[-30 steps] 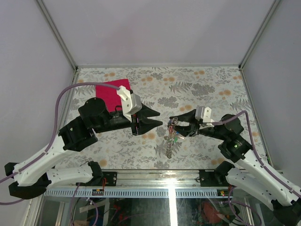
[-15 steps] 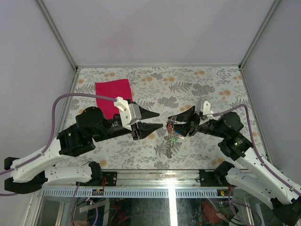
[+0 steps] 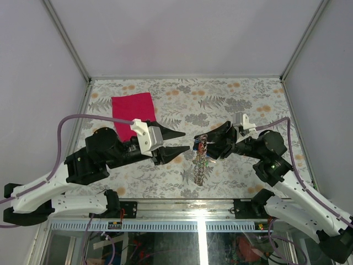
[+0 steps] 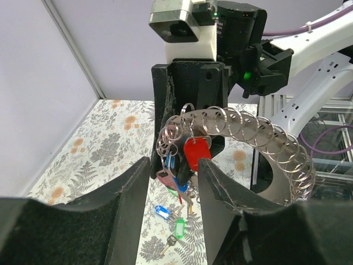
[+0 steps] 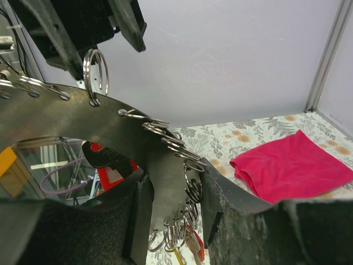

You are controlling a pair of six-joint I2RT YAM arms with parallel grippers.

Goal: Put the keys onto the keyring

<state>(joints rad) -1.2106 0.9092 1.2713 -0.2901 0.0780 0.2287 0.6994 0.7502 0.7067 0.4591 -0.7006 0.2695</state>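
My right gripper (image 5: 172,193) is shut on the keyring (image 5: 165,182), a grey metal band edged with small wire rings, and holds it above the table. In the left wrist view the keyring (image 4: 248,132) arcs to the right, with a red-tagged key (image 4: 197,153) and several other keys hanging from its near end. A blue-tagged key (image 4: 161,212) and a green-tagged key (image 4: 177,227) lie on the table below. My left gripper (image 3: 187,141) is open, its tips just left of the hanging bunch (image 3: 199,149), with nothing between its fingers (image 4: 116,204).
A magenta cloth (image 3: 132,113) lies at the back left of the floral table (image 3: 248,99); it also shows in the right wrist view, cloth (image 5: 292,165). Metal frame posts stand at the table's corners.
My left gripper has drawn back slightly left and turned while opening a little wider. My right gripper has tilted with the keyring and shifted a bit towards the left one.
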